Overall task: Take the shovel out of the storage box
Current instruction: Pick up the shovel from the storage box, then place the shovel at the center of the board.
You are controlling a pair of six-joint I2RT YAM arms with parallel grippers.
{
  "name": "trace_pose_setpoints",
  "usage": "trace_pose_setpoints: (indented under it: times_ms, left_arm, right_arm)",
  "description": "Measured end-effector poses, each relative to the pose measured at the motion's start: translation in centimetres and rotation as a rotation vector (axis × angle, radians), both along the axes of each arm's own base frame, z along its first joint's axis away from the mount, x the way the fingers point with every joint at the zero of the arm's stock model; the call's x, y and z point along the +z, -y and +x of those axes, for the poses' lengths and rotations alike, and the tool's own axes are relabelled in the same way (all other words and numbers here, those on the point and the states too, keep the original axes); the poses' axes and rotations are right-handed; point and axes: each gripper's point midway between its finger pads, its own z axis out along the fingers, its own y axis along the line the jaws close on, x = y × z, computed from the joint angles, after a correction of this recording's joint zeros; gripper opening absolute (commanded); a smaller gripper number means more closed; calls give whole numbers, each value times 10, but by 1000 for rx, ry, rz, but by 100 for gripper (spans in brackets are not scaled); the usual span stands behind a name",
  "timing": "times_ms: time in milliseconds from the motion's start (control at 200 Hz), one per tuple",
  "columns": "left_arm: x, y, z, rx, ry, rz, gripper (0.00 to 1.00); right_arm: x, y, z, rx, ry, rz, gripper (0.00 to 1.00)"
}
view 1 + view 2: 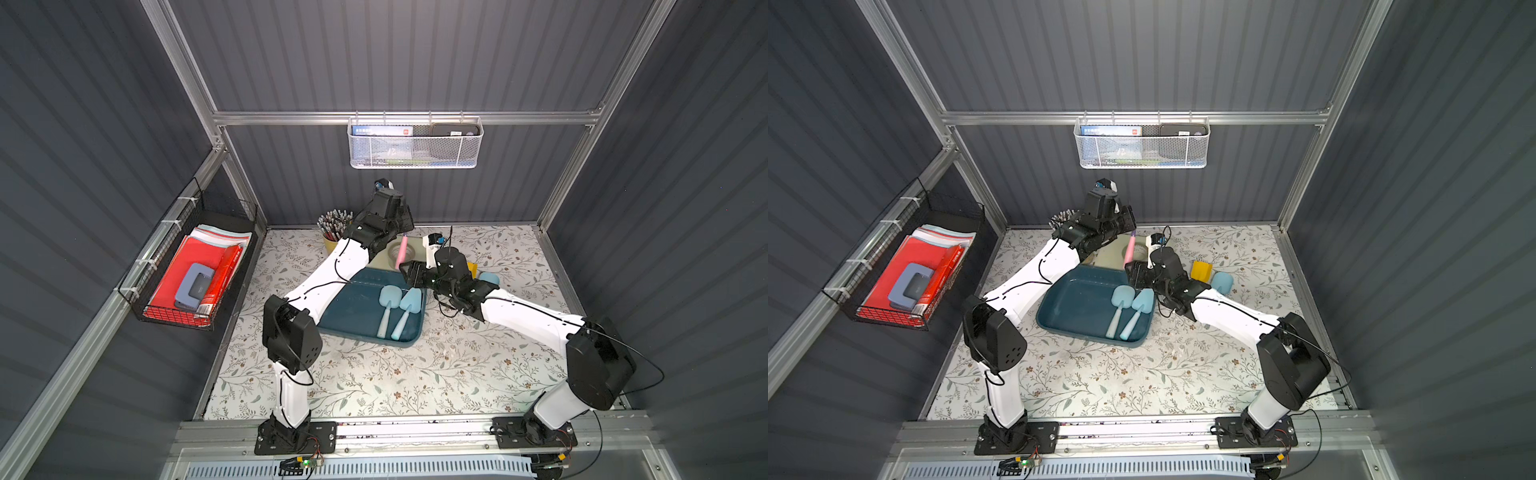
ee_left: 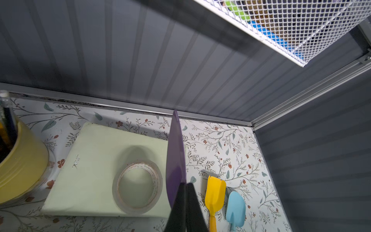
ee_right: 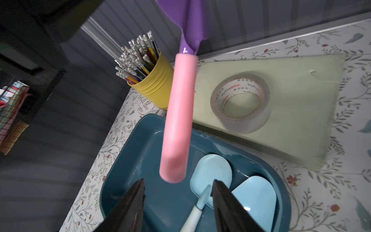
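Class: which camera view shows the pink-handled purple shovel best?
The right wrist view: the shovel hangs close, whole pink handle and blade neck visible. The left wrist view shows only its purple blade edge-on in the left pincer; both top views show a small pink handle.

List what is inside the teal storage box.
A light-blue shovel and its twin lie side by side on the storage box's floor, near its right wall. The rest looks bare, but the left arm covers the far-left corner in both top views.
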Motion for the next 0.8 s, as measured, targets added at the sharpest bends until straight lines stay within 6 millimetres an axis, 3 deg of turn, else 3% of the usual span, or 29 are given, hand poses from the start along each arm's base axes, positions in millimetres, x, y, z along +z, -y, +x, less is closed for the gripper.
trace_pose_setpoints:
  times_ms: [240,525,800]
  left_arm:
    - [-8,5,-2,-22,-16,-13,0]
    - [-25,6,-3,-29,-47,-11,0]
    - [-34,7,-4,-32,-56,-9,0]
  right_arm:
    - [-31,-6,16,-22,-20,-67,58]
    - [-17,-11,30,-45,24,-61,57]
    - [-17,-9,32,-66,28,-64,39]
